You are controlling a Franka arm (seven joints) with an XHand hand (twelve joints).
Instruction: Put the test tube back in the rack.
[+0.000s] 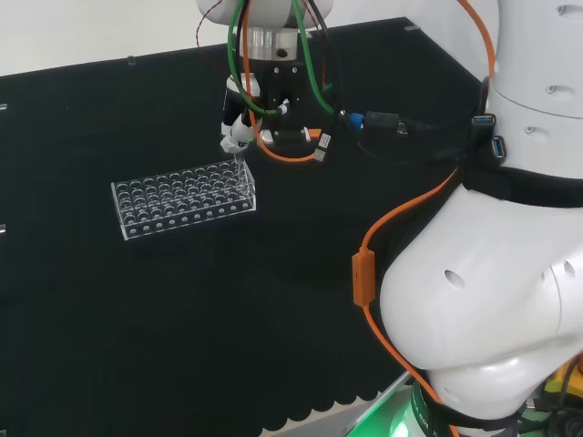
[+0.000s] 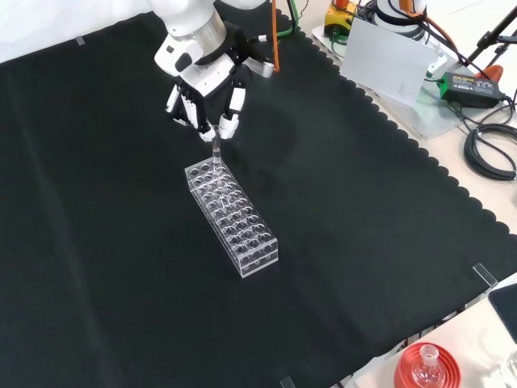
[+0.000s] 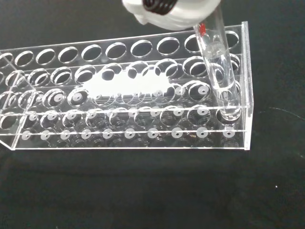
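Observation:
A clear plastic test tube rack (image 1: 184,198) (image 2: 233,218) (image 3: 124,105) with several rows of round holes lies on the black cloth. The black and white hand (image 1: 240,127) (image 2: 207,103) hangs over the rack's right end in the head view, its far end in the front view. Its fingers (image 3: 171,12) pinch a clear glass test tube (image 3: 220,71) (image 2: 216,149) (image 1: 238,159), which stands nearly upright. The wrist view shows the tube's round bottom inside a corner hole at the rack's end.
A red ribbed stand with a small flask (image 2: 426,365) sits at the near right corner in the front view. A white box (image 2: 390,53), a black power brick (image 2: 472,86) and cables lie past the cloth's scalloped right edge.

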